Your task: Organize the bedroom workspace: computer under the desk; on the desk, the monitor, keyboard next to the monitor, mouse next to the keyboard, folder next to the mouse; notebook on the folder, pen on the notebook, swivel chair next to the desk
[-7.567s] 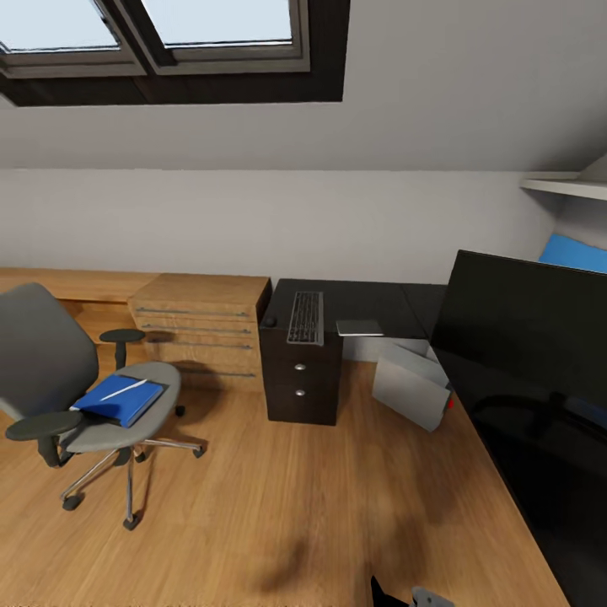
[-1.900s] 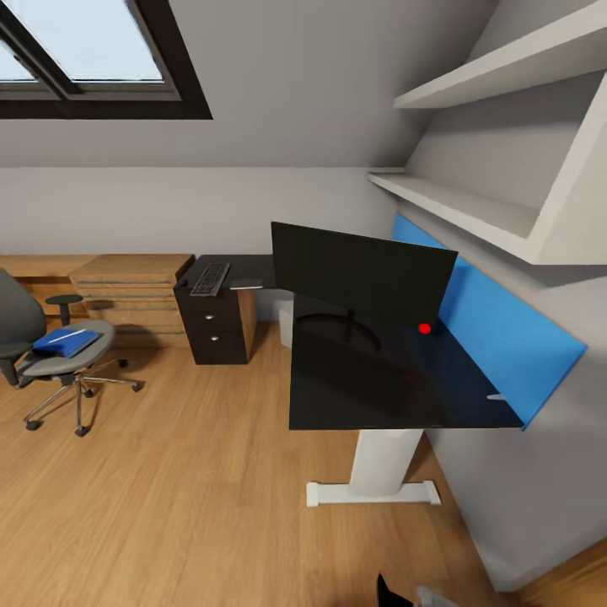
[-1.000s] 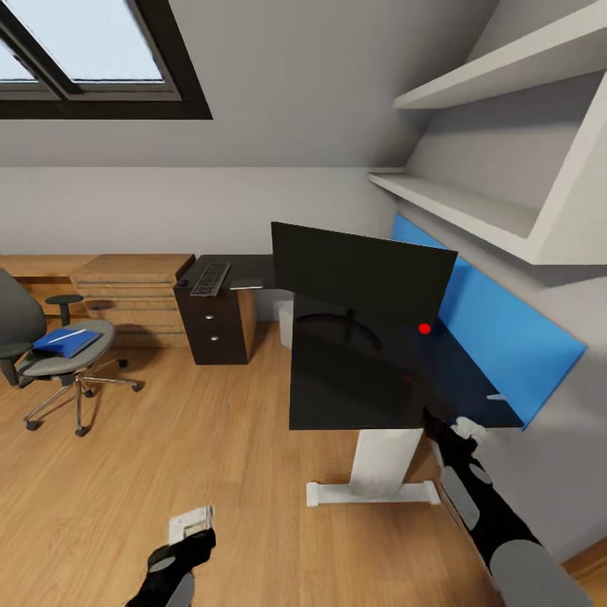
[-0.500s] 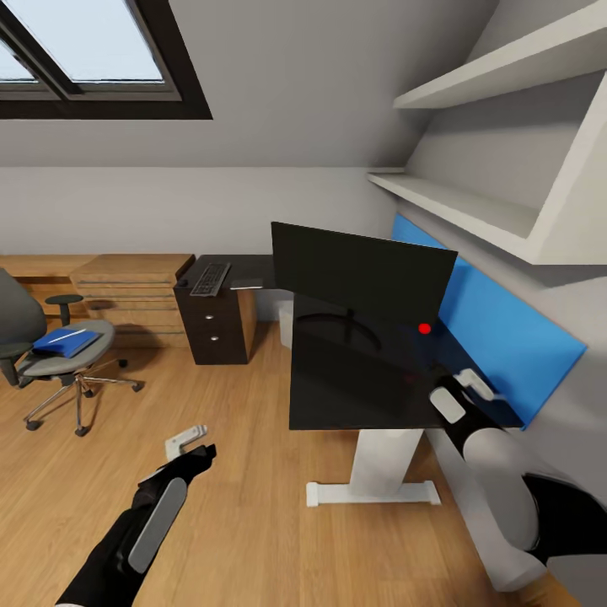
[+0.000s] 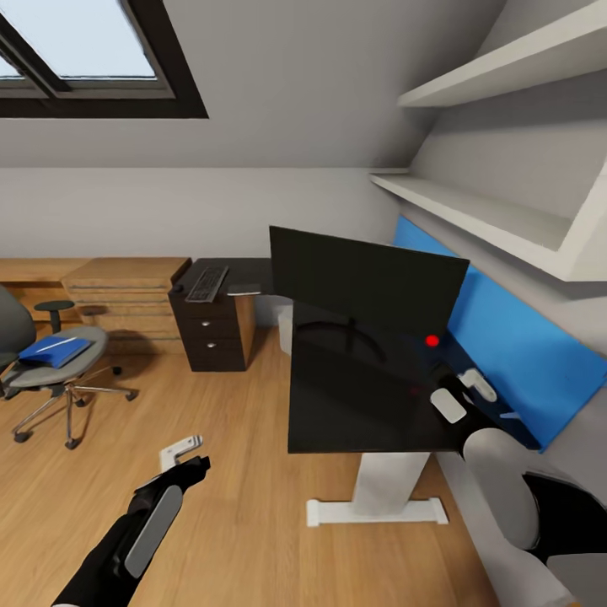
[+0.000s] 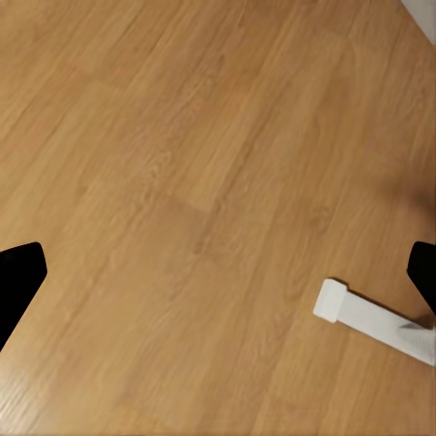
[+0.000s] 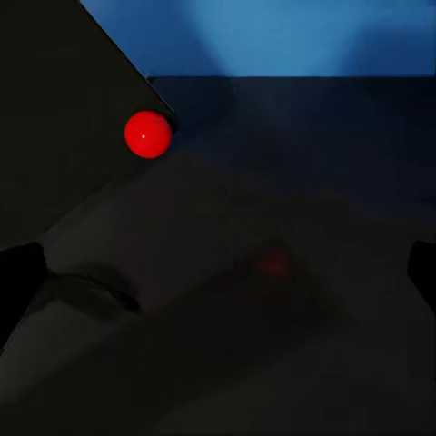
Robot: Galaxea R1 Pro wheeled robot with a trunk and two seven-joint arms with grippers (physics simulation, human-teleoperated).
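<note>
Right gripper [image 5: 472, 389] out over the near corner of the bench [image 5: 371, 405], fingers apart in the right wrist view, nothing between them. Monitor [image 5: 367, 280] upright on the glossy black top just ahead of that gripper, its red light [image 7: 148, 133] close in front in the right wrist view, blue back panel [image 5: 506, 337] beyond. Left gripper [image 5: 181, 448] low over the wooden floor [image 5: 228, 506], well short of the bench, also apart and empty; the white foot of the bench leg [image 6: 372, 320] ahead of it in the left wrist view.

Keyboard [image 5: 207, 283] far ahead of the left gripper, lying on the far wing of the bench above the dark drawer unit [image 5: 215, 337], well apart from the monitor. Swivel chair [image 5: 51, 371] off to the outer side of the left gripper, well clear of the bench, with the folder [image 5: 55, 351] flat on its seat and a thin white pen [image 5: 52, 344] on top of the folder. Notebook, mouse and computer not made out with certainty.

Step in hand, by judgement: checking or settling the monitor on the bench, already standing there. Next move likely calls for drawing the right arm back clear of the screen, then rolling toward the keyboard to fetch it beside the monitor; care needed not to nudge the thin stand while withdrawing.
</note>
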